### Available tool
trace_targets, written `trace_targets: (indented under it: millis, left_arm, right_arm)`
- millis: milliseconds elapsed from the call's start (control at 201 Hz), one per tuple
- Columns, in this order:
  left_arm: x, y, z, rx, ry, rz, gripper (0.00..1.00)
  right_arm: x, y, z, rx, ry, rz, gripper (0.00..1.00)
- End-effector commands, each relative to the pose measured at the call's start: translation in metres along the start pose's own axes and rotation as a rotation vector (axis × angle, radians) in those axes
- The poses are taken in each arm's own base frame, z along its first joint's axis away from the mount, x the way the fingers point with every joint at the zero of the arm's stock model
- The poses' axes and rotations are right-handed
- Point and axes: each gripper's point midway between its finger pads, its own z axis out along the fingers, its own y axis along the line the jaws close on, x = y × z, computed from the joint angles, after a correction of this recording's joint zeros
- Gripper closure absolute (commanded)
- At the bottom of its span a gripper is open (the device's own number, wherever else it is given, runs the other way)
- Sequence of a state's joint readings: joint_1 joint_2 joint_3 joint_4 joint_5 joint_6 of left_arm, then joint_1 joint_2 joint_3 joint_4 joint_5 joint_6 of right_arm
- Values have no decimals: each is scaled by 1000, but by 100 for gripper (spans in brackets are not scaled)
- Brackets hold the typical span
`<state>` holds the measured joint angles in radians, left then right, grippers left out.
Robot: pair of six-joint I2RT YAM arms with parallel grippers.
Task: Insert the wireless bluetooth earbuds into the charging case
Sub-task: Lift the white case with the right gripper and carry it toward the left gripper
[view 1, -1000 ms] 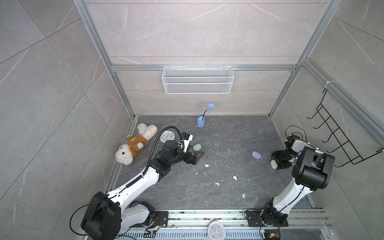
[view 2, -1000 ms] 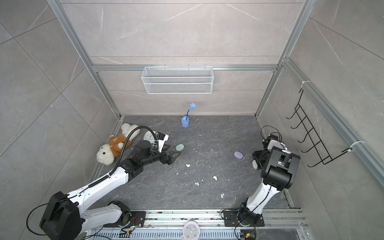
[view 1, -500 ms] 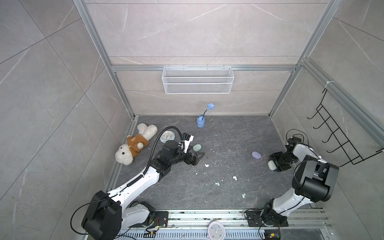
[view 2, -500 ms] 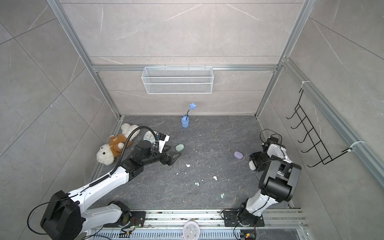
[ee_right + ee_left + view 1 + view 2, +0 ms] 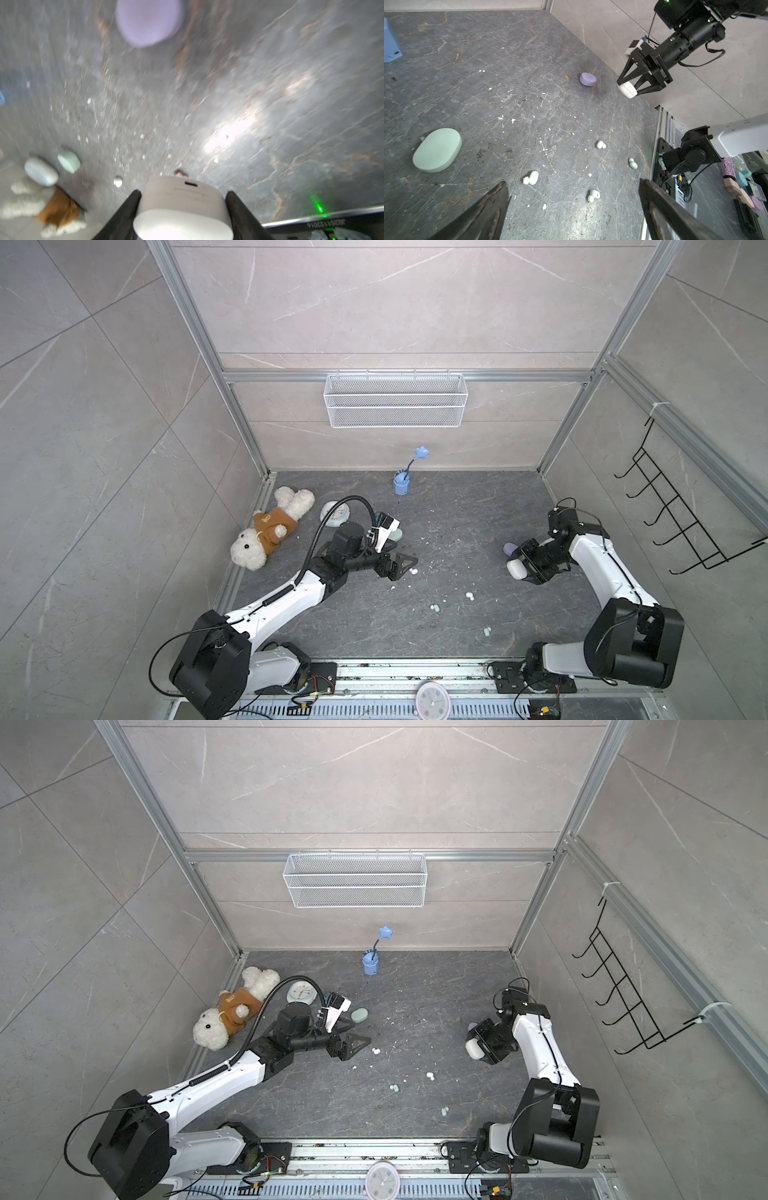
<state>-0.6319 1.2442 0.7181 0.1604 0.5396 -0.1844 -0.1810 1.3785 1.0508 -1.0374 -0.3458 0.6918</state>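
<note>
Left gripper (image 5: 571, 185) is hanging wide open and empty over the dark grey stone table (image 5: 457, 510). Just beside its fingers, near the middle, a tiny shiny white plastic earbud (image 5: 532, 178) is lying, with another white earbud (image 5: 600, 144) and two mint green earbuds (image 5: 594, 195) lying nearer the front edge. They are looking light, hard and slippery, so pinching the fat round part is seeming safest. Right gripper (image 5: 182, 192) is squeezing a smooth white plastic charging case (image 5: 182, 209) by the right edge.

One marking legible: an inverted printed code, reading approximately J6251122016, on the dark strip (image 5: 324, 223) just outside one jaw of the right gripper (image 5: 182, 192). Numerals on the clock (image 5: 382, 1179) are too small to read.
</note>
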Motion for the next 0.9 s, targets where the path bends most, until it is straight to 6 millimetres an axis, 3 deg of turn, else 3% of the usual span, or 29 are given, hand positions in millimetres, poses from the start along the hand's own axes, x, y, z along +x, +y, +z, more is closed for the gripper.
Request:
trace_targets:
  millis: [0, 503, 891]
  left_arm:
    - [-24, -28, -5, 100, -46, 108, 0]
    - [-23, -63, -12, 231, -22, 228, 0]
    - [-12, -74, -27, 257, 177, 346, 1]
  right_arm:
    - [29, 20, -16, -32, 58, -111, 44]
    - [108, 112, -51, -135, 152, -544, 44]
    - [197, 182, -41, -354, 318, -841, 44]
